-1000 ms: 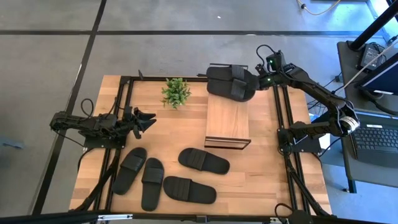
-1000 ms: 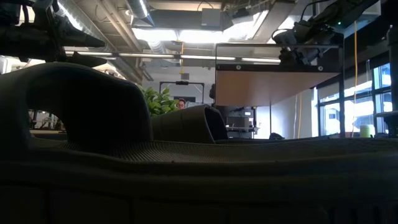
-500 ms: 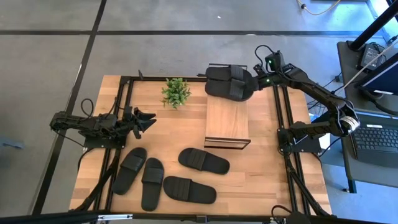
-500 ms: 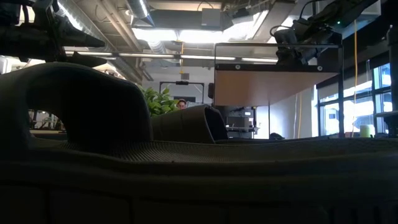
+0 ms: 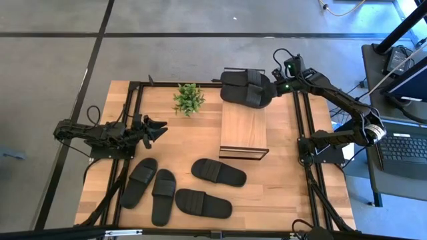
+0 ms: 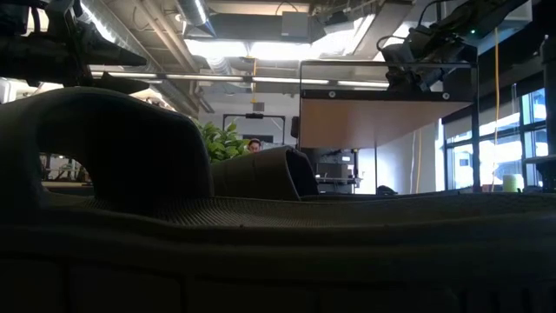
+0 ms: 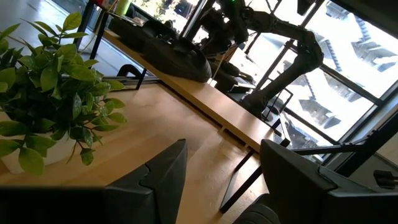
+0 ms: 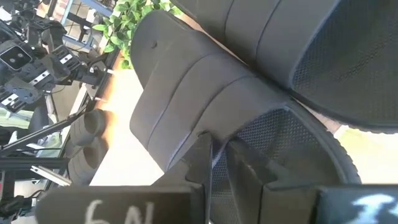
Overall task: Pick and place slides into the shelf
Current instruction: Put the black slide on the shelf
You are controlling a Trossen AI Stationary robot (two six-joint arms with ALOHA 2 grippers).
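Setting the second slide on the shelf's far end.

My right gripper (image 5: 275, 87) stays clenched on a slide (image 5: 248, 95) atop the shelf (image 5: 243, 130), at twelve o'clock, beside one already placed; left gripper (image 5: 159, 128) waits released at nine.

1. Grey concrete floor (image 5: 167, 60) crossed by dark lines surrounds the table.
2. A desk with a keyboard (image 5: 405, 148) stands on the right.
3. Ceiling ducts (image 6: 261, 22) and bright windows (image 6: 456, 156) fill the far room.
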